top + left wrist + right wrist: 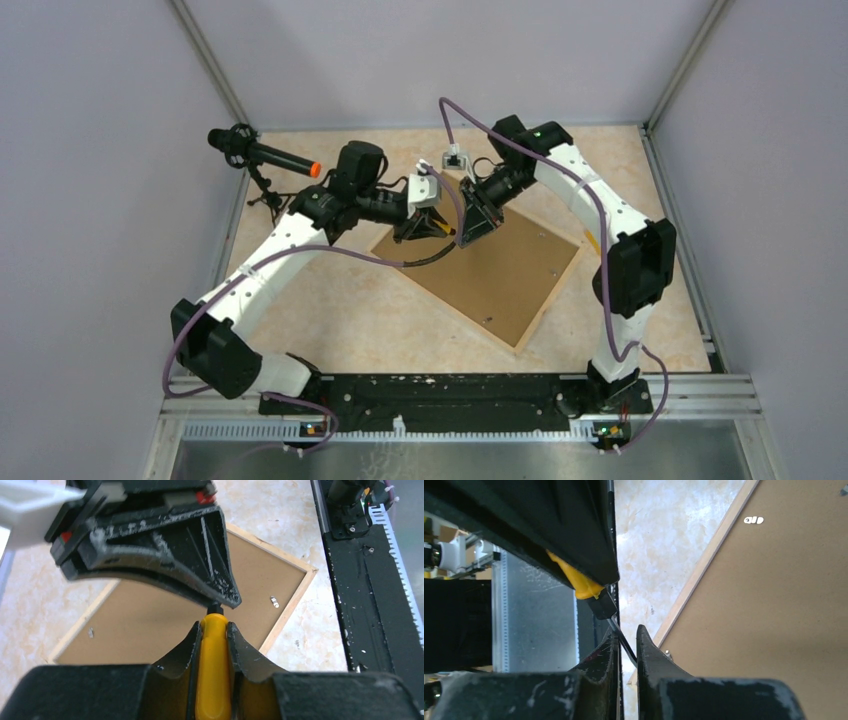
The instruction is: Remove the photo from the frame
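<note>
Brown backing board faces up: the frame (500, 280) lies face down at the centre of the top view, turned cornerwise on the marbled surface (330, 310), so the photo is hidden. Above the frame's upper-left corner the two arms meet. The left gripper (214, 630) is clamped on the handle of a yellow-handled tool (215, 675). The right gripper (626, 636) has narrowed to a slit around that tool's thin black shaft.

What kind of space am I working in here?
Likely a lab recording cell: plain grey wall panels on aluminium posts, a microphone on a small tripod, and a marbled tabletop.
</note>
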Robot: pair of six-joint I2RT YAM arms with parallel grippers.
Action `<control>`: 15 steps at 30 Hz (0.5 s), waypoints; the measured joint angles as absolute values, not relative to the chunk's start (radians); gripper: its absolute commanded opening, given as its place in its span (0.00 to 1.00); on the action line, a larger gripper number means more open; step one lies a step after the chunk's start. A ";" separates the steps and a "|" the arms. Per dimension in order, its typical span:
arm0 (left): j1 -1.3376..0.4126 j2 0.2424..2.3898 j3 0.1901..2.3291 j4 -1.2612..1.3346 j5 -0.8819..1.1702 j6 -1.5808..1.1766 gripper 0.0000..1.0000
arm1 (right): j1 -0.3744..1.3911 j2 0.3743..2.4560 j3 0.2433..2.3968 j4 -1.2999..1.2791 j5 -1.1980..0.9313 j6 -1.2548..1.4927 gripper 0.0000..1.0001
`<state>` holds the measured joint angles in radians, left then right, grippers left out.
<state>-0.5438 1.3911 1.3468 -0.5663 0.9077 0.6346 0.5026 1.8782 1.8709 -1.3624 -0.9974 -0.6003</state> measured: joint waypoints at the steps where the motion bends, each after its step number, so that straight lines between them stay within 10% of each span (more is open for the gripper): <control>1: -0.543 1.388 1.340 -0.564 0.908 0.617 0.16 | 0.503 1.877 1.871 -1.365 -0.999 -0.616 0.00; 6: -0.519 1.378 1.307 -0.482 0.860 0.479 0.86 | 0.500 1.866 1.871 -1.355 -0.999 -0.613 0.00; 15: -0.431 1.364 1.343 -0.261 0.744 0.118 0.99 | 0.377 1.840 1.916 -1.164 -0.973 -0.365 0.00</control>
<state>-0.4313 1.3643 1.3430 -0.2607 0.7437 0.1177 0.3771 1.8397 1.9160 -1.1637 -0.9726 -0.3653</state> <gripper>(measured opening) 0.987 0.045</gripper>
